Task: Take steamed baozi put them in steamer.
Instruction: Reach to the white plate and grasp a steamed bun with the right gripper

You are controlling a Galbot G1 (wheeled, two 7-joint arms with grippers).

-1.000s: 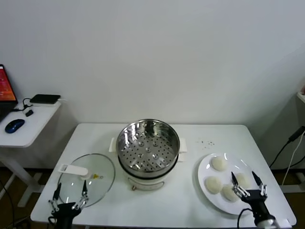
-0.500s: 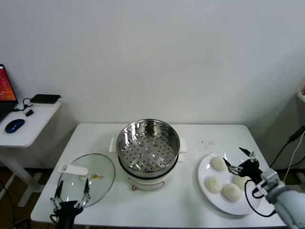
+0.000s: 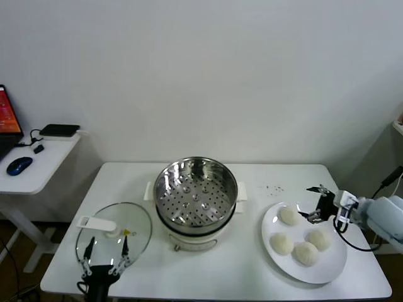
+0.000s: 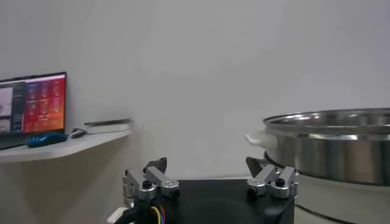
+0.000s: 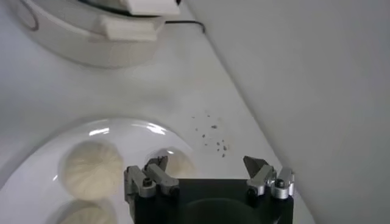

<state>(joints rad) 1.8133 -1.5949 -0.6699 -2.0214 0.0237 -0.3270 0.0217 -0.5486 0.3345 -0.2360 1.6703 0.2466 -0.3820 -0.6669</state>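
Observation:
Several off-white baozi lie on a white plate [image 3: 327, 267] at the right of the table: one at the back left [image 3: 289, 216], one at the front left [image 3: 281, 243], one at the front [image 3: 305, 253] and one at the right [image 3: 319, 238]. The steel steamer [image 3: 195, 192] stands on its cream base at the table's middle, with nothing in it. My right gripper [image 3: 317, 204] is open and empty, well above the plate's back edge, right of the back baozi. In the right wrist view three baozi [image 5: 93, 170] show, two left of the jaws and one behind the left finger. My left gripper [image 3: 106, 255] is open and empty at the table's front left.
A glass lid with a white handle [image 3: 97, 224] lies flat at the front left, under my left gripper. Dark crumbs [image 3: 272, 187] dot the table behind the plate. A side desk [image 3: 38, 165] with a mouse and laptop stands left of the table.
My right gripper has sunk slightly and moved from the table's front right edge back over the plate to its back edge. My left gripper has shifted slightly right over the lid.

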